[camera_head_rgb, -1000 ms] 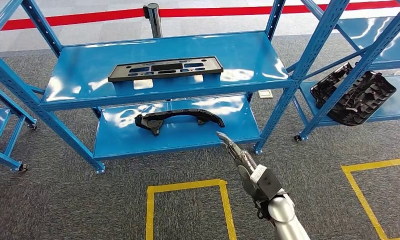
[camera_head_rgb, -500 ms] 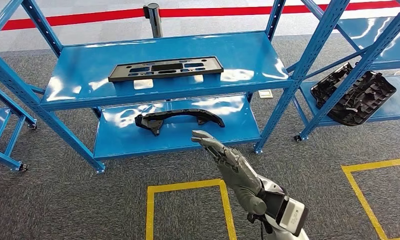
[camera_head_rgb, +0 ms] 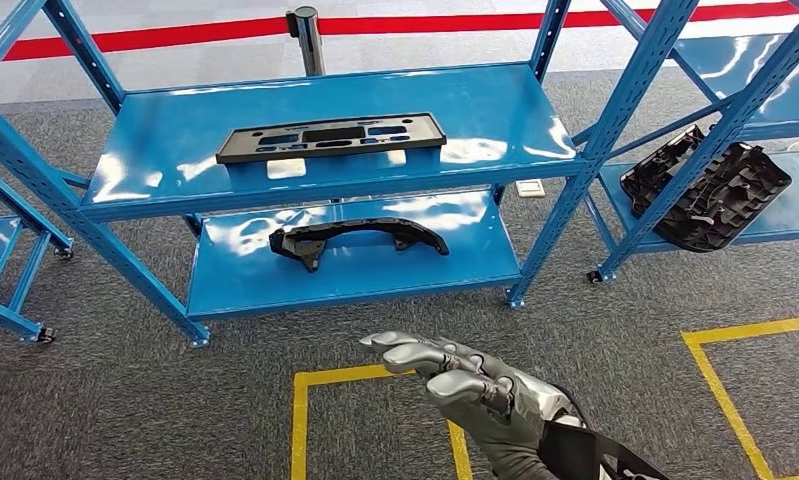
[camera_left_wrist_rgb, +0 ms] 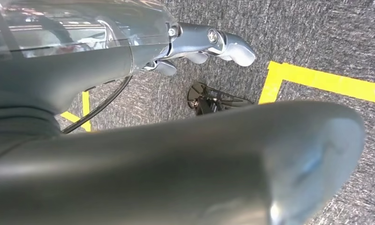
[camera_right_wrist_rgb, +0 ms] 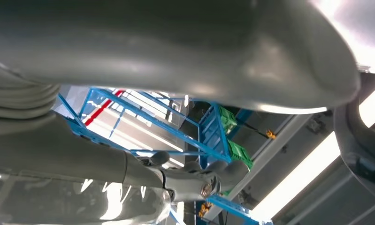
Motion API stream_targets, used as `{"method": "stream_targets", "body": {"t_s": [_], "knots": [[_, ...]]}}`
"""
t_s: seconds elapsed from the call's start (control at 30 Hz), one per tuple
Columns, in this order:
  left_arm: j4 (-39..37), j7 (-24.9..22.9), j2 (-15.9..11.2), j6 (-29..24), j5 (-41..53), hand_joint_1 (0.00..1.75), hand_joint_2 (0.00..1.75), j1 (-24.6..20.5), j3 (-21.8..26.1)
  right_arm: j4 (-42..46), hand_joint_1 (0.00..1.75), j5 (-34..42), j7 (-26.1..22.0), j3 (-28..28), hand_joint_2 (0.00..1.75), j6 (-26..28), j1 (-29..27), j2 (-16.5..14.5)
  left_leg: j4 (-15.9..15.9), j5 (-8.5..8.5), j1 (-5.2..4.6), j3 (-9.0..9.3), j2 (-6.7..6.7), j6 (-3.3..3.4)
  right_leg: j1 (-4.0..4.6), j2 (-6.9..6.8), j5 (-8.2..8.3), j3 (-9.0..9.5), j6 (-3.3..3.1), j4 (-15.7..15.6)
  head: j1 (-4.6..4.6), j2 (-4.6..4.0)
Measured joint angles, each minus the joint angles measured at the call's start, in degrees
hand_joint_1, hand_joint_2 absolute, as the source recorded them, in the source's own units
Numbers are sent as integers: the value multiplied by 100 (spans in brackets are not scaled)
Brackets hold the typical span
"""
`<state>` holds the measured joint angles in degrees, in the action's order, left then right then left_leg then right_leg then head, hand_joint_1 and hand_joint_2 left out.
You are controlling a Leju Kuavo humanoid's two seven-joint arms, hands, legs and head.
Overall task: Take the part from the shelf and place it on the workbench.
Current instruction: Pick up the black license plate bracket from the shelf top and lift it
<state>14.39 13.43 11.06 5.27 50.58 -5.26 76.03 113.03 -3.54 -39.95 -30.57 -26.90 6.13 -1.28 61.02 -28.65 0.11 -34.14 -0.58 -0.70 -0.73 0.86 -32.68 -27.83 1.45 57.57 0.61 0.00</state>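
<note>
A flat black rectangular panel (camera_head_rgb: 330, 136) lies on the upper level of the blue shelf (camera_head_rgb: 145, 185). A curved black part (camera_head_rgb: 358, 236) rests on the level below it. My right hand (camera_head_rgb: 465, 385) hovers low in the head view over the carpet, in front of the shelf and well short of both parts. Its fingers are apart and slightly bent, and it holds nothing. The right wrist view shows the same hand (camera_right_wrist_rgb: 195, 180) empty against blue shelving. My left hand (camera_left_wrist_rgb: 209, 44) hangs above the carpet, fingers extended, with nothing in it.
A second blue shelf (camera_head_rgb: 665, 60) at the right carries a bulky black ribbed part (camera_head_rgb: 705, 190). Yellow tape squares (camera_head_rgb: 300, 420) mark the grey carpet in front of the shelves. A red line (camera_head_rgb: 175, 35) and a grey post (camera_head_rgb: 307, 35) lie behind the shelf.
My right hand has drawn back from the lower shelf's front edge toward me and turned over, so it now looks larger and lower. The parts have not moved.
</note>
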Motion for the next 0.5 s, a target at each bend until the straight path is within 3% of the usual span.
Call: {"method": "stream_targets", "body": {"t_s": [0.13, 0.17, 0.23, 0.27, 0.3, 0.33, 0.4, 0.43, 0.5], "knots": [[-5, 16, 4, 13, 0, 0, 0, -22, 3, 75, 0, -4, -3, -31, 0, -11, 34, 2, -137, 31, 64, 75, 10, 62, 6, -10, -85, -50, 35, 135, 2, 0], [-7, 20, 6, 15, 0, 0, 0, -28, 3, 87, 0, -6, -4, -32, 0, -14, 41, 3, -172, 41, 90, 103, 16, 79, 4, -14, -194, -178, 41, 375, 3, 0], [-9, 26, 7, 20, 0, 0, 0, -35, 4, 93, 0, -7, -4, -34, 0, -16, 49, 9, -187, 34, 104, 121, 23, 90, -12, -16, -479, -631, 53, 1121, 7, 0], [-10, 26, 7, 21, 0, 0, 0, -37, 4, 93, 0, -8, -4, -34, 0, -16, 48, 14, -186, 27, 114, 125, 21, 84, -26, -16, -559, -874, 63, 1473, 7, 0], [-14, 27, 7, 25, 0, 0, 0, -37, 5, 93, 0, -9, -4, -34, 0, -16, 47, 19, -185, 14, 129, 136, 16, 69, -41, -16, -531, -1039, 74, 1661, 7, 0], [-18, 27, 8, 28, 0, 0, 0, -36, 5, 93, 0, -11, -4, -34, 0, -16, 48, 22, -181, -5, 153, 158, 6, 41, -59, -17, -386, -1105, 91, 1644, 7, 0], [-26, 28, 8, 34, 0, 0, 0, -36, 6, 93, 0, -14, -4, -34, 0, -16, 49, 27, -164, -65, 206, 224, -16, -49, -113, -20, 134, -923, 141, 1016, 7, 0], [-27, 28, 6, 35, -1, 0, 0, -38, 10, 93, 0, -14, -3, -34, 0, -16, 51, 31, -141, -103, 210, 245, -25, -108, -129, -20, 318, -794, 172, 662, 8, 0], [-27, 31, 2, 39, -1, 0, 0, -44, 26, 97, 0, -14, -1, -39, 0, -17, 47, 43, -126, -148, 190, 259, -31, -203, -152, -19, 424, -674, 153, 303, -3, 0]]}}
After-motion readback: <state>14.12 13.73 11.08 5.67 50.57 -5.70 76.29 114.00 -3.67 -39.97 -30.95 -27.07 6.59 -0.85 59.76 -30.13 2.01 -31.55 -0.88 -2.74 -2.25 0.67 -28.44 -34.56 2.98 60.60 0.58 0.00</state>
